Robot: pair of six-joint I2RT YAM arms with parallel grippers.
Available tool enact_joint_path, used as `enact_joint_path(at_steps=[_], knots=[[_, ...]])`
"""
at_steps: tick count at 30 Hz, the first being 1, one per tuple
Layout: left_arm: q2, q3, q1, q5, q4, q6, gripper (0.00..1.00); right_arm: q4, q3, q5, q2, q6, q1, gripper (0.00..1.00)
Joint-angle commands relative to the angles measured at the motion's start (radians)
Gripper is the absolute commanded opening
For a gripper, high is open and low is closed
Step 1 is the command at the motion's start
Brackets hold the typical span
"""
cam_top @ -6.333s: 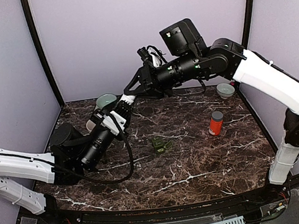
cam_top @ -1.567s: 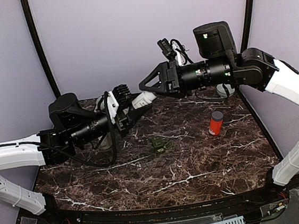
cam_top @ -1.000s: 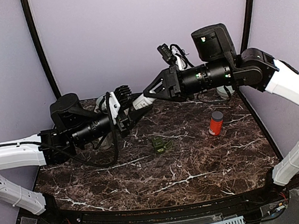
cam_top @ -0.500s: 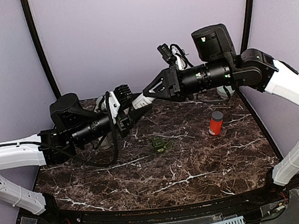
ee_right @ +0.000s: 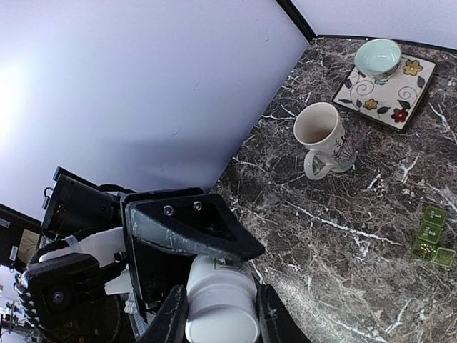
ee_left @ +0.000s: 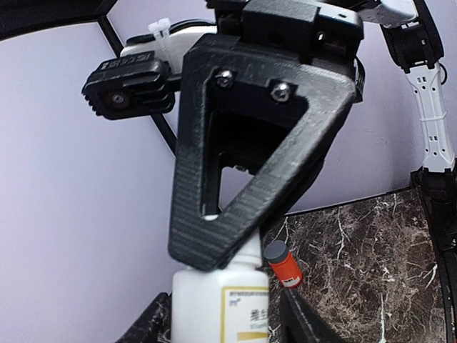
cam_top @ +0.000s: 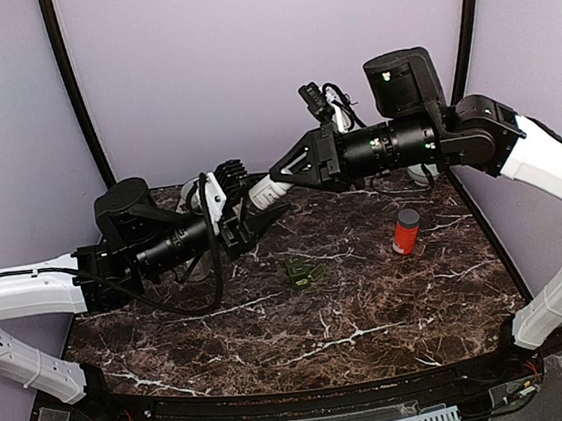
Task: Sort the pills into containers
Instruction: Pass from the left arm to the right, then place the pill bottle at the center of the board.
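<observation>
We find a white, labelled pill bottle [ee_left: 214,307] aloft over the table [cam_top: 371,302]; the right gripper [ee_right: 220,318] clamps its cap end. The left gripper [ee_left: 220,329] flanks its body, jaws slightly parted.

A white bottle [ee_left: 218,307] with a printed label rises from the bottom centre of the frame. The left tool [ee_left: 223,334] shows only as dark fingers [ee_left: 298,323] on either side of it, with a thin gap on the right. The right tool [ee_left: 214,246], seen as one big black triangular finger, closes over the bottle's top. A red vial [ee_left: 283,265] stands on the marbled desk [ee_left: 371,264] at lower right.
</observation>
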Motion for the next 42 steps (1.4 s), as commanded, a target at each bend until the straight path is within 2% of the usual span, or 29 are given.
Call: enact_joint_path(at_steps=[1, 7, 15, 21, 27, 36, 42], knots=[[-0.034, -0.029, 0.011, -0.062, 0.038, -0.029, 0.56, -0.004, -0.014, 0.012, -0.044, -0.004, 0.008, 0.0], [-0.06, -0.057, 0.011, -0.117, 0.045, -0.058, 0.69, -0.035, -0.016, 0.069, -0.06, -0.029, 0.001, 0.0], [-0.114, -0.125, 0.011, -0.21, 0.061, -0.128, 0.71, -0.299, 0.015, 0.37, 0.006, -0.171, -0.025, 0.0], [-0.129, -0.145, 0.012, -0.221, 0.021, -0.171, 0.72, -0.386, -0.1, 0.534, 0.053, -0.222, -0.085, 0.0], [-0.11, -0.143, 0.013, -0.221, -0.007, -0.204, 0.73, -0.351, -0.281, 0.547, 0.053, -0.236, -0.175, 0.0], [-0.051, -0.16, 0.017, -0.205, -0.009, -0.27, 0.74, -0.208, -0.539, 0.481, 0.042, -0.238, -0.28, 0.0], [-0.016, -0.177, 0.018, -0.192, 0.002, -0.311, 0.73, -0.142, -0.631, 0.463, 0.043, -0.246, -0.331, 0.0]])
